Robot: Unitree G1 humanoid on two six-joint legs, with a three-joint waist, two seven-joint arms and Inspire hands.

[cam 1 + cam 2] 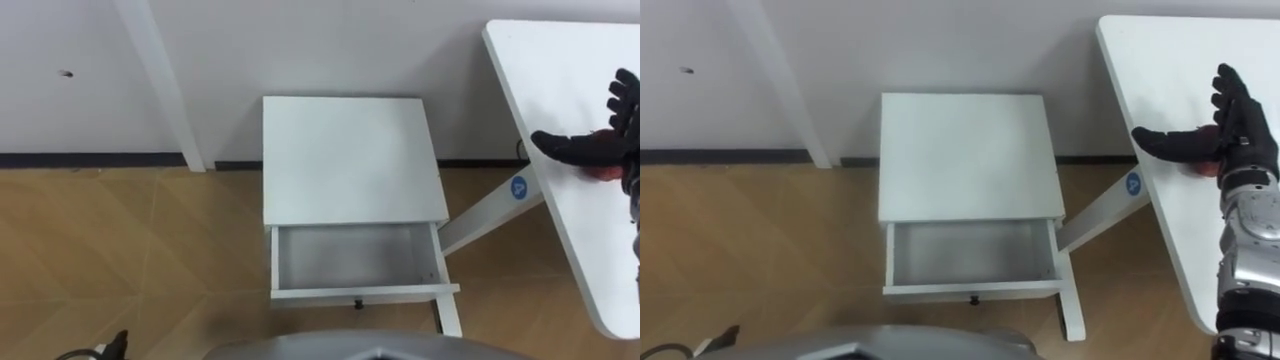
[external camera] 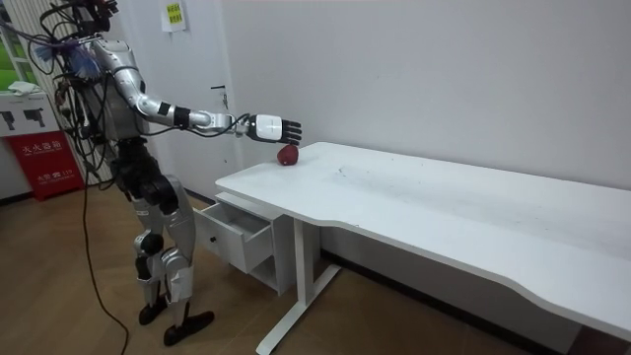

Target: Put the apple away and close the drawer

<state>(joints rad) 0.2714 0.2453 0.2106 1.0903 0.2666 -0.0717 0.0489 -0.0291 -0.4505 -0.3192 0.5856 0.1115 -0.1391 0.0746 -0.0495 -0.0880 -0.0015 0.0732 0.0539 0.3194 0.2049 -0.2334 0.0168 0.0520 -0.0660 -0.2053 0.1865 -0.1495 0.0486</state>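
Observation:
A red apple point(image 2: 287, 156) lies near the corner of the white table point(image 1: 560, 80). In the eye views only a sliver of the apple point(image 1: 1196, 166) shows under my right hand. That right hand point(image 1: 1225, 135) hovers just over it, open, with fingers straight and the thumb stretched out sideways. To the left of the table stands a low white cabinet point(image 1: 350, 160). Its drawer point(image 1: 355, 258) is pulled out toward me and has nothing inside. A small dark part of my left hand point(image 1: 112, 345) shows at the lower left edge.
I stand on the wooden floor in front of the cabinet, which backs onto the white wall. A slanted white table leg point(image 1: 495, 210) runs beside the drawer's right side. A white post point(image 1: 165, 90) rises at the wall to the left.

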